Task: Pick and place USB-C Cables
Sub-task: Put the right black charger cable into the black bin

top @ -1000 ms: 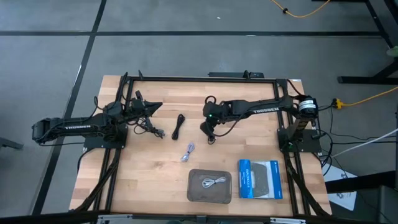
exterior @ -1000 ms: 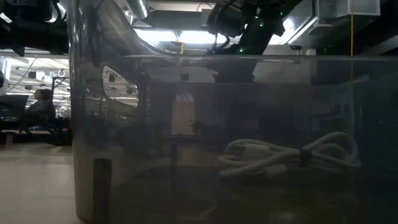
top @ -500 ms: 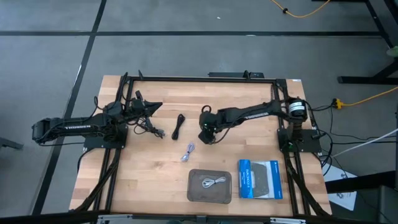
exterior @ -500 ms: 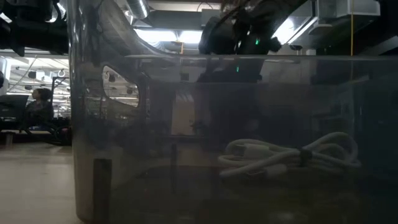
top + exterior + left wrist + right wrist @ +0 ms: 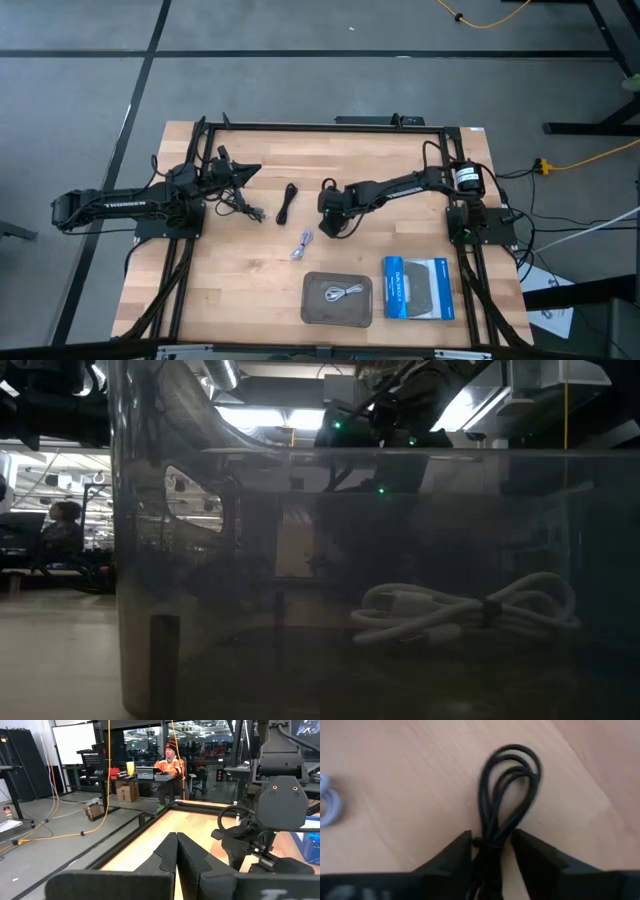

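A black coiled USB-C cable lies flat on the wooden table under my right gripper, which points steeply down. Its fingers are open, one on each side of the bundle. The arm hides this cable in the high view, where my right gripper sits at mid-table. A second black cable and a pale lavender one lie on the table to its left. A white cable rests in the grey tray. My left gripper waits shut at the far left. My right gripper comes from above, with its fingers straddling the black cable's bound part, across the bundle. The looped end reaches out past the fingertips and lies on the table. Whether the fingers touch the cable, I cannot tell.
A blue-and-grey flat box lies right of the tray near the front edge. Black frame rails run along the table's sides and back. The tray's wall fills the low view. A person sits beyond the table.
My right gripper has come down toward the table and a little toward its near edge, tipping more steeply downward, over the black cable. The cables have stayed where they were.
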